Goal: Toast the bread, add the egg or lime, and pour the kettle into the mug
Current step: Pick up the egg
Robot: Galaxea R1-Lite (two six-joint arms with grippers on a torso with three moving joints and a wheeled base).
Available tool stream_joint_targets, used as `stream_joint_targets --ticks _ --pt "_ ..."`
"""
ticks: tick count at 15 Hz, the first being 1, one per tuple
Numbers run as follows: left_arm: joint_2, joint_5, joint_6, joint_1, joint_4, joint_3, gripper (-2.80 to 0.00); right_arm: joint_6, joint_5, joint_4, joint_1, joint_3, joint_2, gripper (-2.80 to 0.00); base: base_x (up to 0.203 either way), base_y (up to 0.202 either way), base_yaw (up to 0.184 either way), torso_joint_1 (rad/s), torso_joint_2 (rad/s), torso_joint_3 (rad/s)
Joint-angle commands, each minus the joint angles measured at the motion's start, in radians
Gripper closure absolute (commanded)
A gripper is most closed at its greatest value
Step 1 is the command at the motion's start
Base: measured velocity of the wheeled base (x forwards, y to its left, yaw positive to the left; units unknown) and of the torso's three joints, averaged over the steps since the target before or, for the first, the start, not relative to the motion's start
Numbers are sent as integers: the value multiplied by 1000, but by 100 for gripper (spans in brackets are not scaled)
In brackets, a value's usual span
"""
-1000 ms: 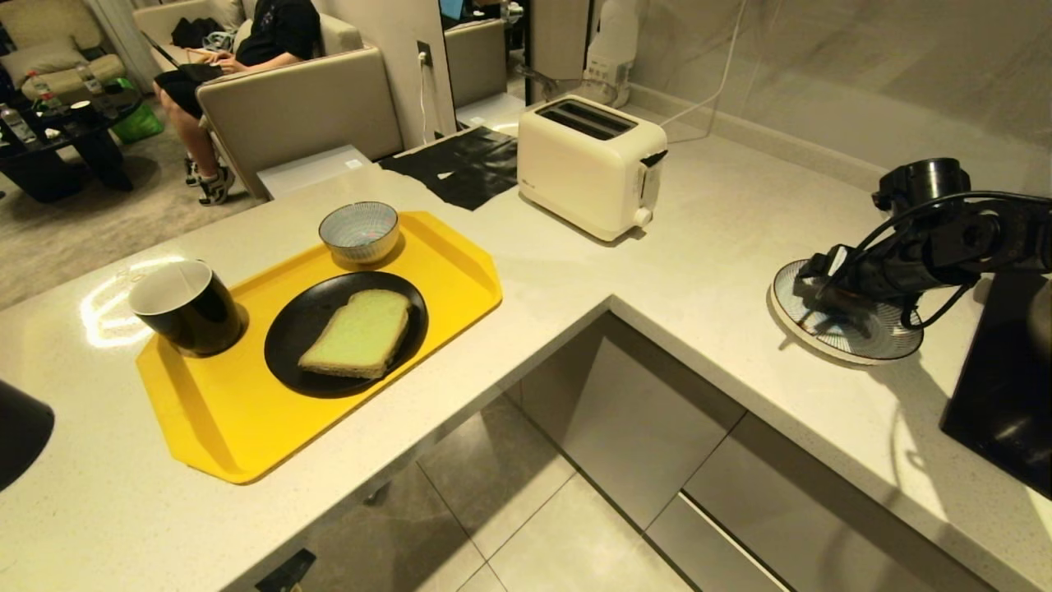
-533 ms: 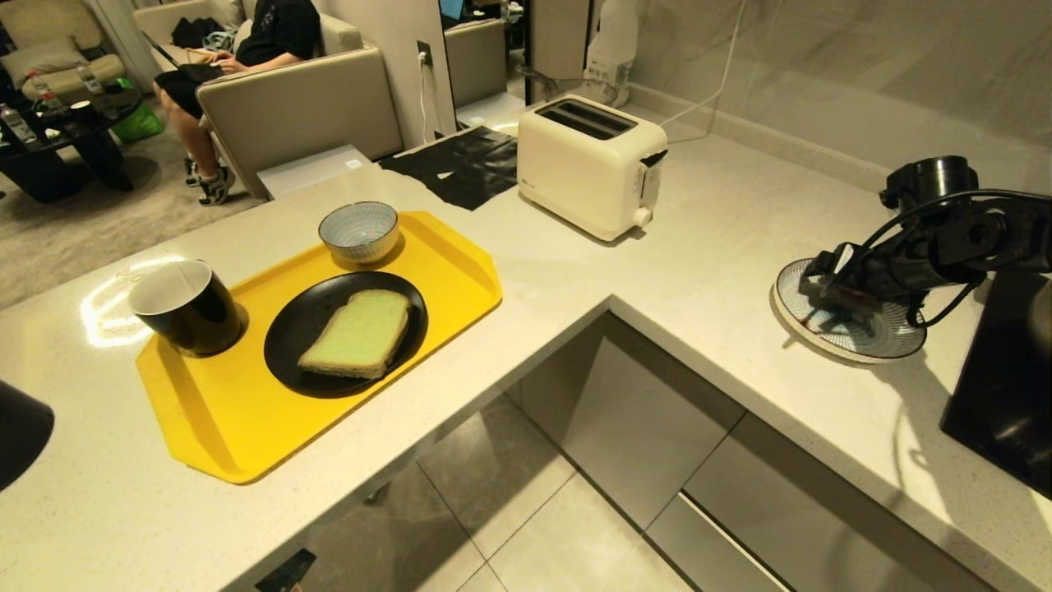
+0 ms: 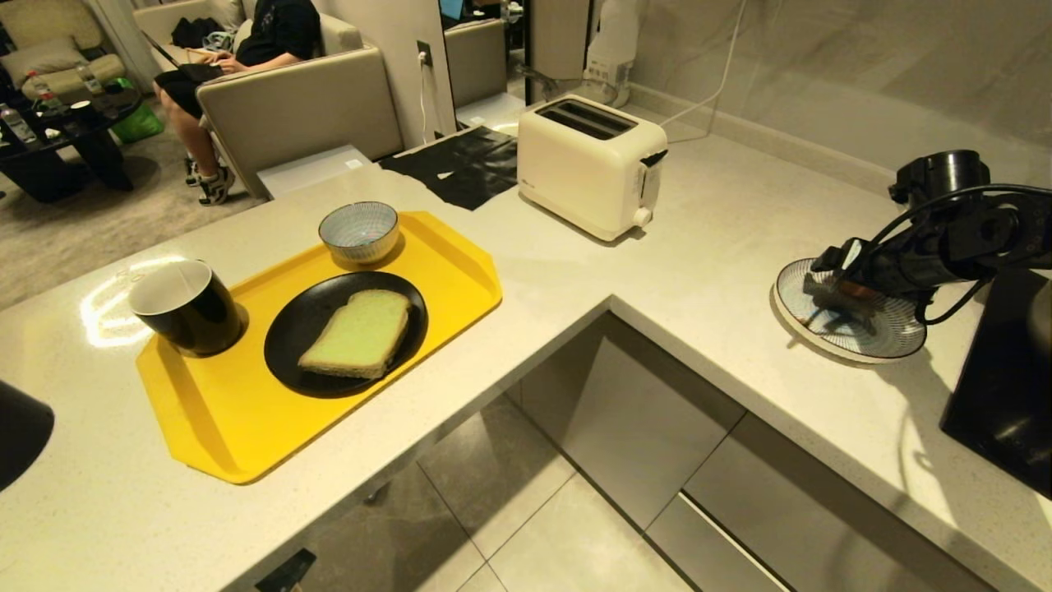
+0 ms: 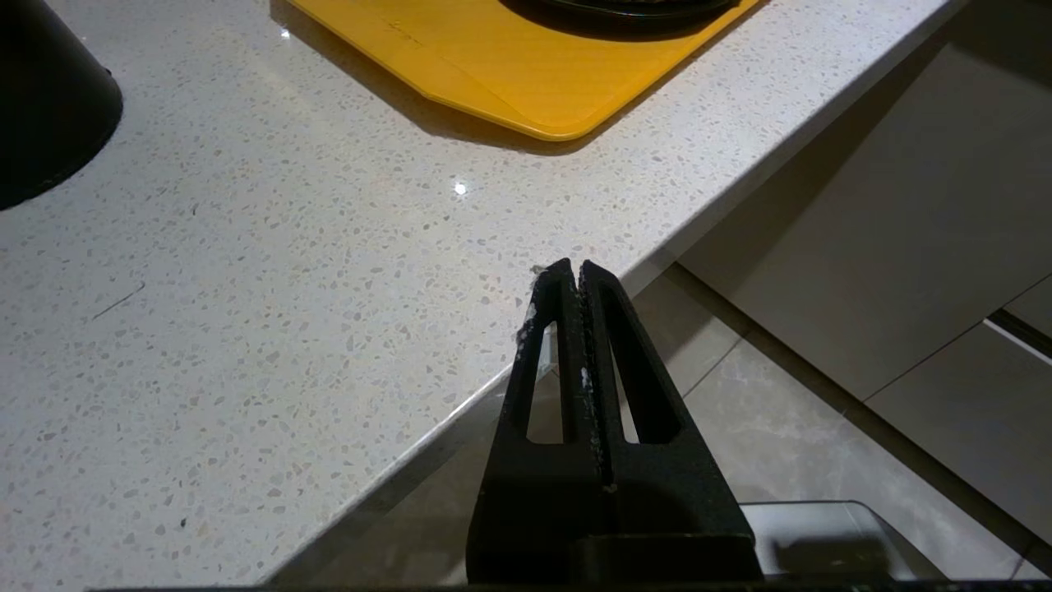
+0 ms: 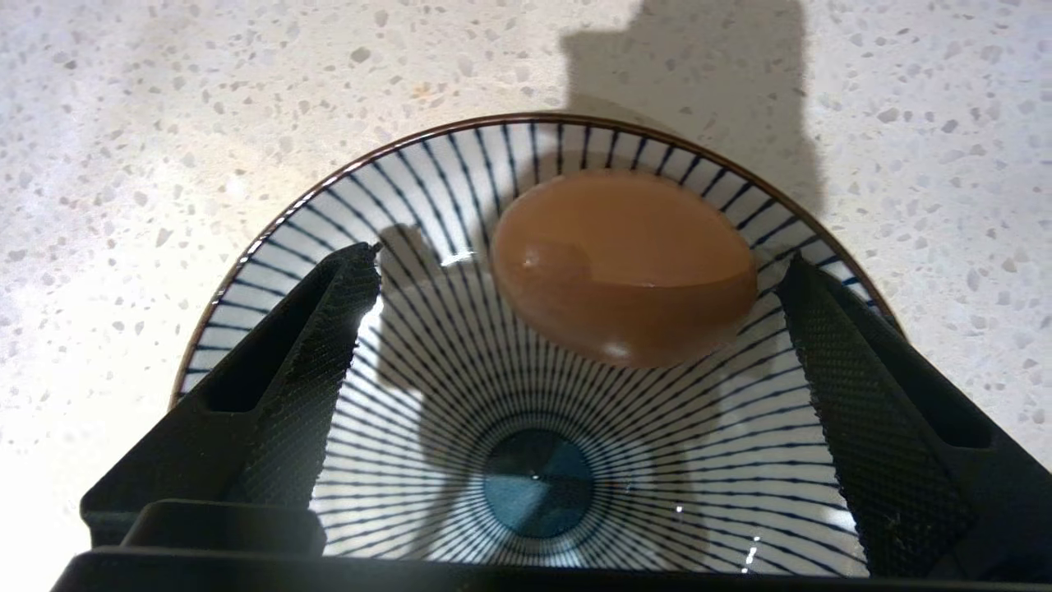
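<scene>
Right wrist view first: my right gripper (image 5: 575,271) hangs low over a blue-and-white striped plate (image 5: 353,214), jaws spread wide and holding nothing. Between the two fingers lies the egg (image 5: 625,267), resting on the plate's slope beyond its dark blue centre, closer to one finger than the other and clear of both. No writing on plate or egg that I can read.

Head view: right arm reaches in from the right edge, wrist tipped down at the plate (image 3: 846,337), gripper (image 3: 830,296) over it.

Left gripper (image 4: 573,275) sits parked off the counter edge (image 4: 246,329), jaws pressed together, empty. Just past its tip, on the counter, a corner of the yellow tray (image 4: 526,74).

Farther left of my working jaws: the bread (image 3: 357,333) on a black plate (image 3: 296,329) on the tray, the mug (image 3: 185,308) on the tray's corner, a small striped bowl (image 3: 359,231) behind. Beyond, a cream toaster (image 3: 588,168); its small mark is unreadable.
</scene>
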Motion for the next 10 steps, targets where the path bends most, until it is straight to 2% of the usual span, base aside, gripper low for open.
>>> stream_joint_targets --ticks 1,10 --pt "0 0 0 1 0 0 0 2 -2 2 -1 0 1 -280 0 0 0 0 0 0" --pt "-1 0 0 0 0 0 0 2 -2 0 -7 -2 8 -280 0 0 0 0 0 0"
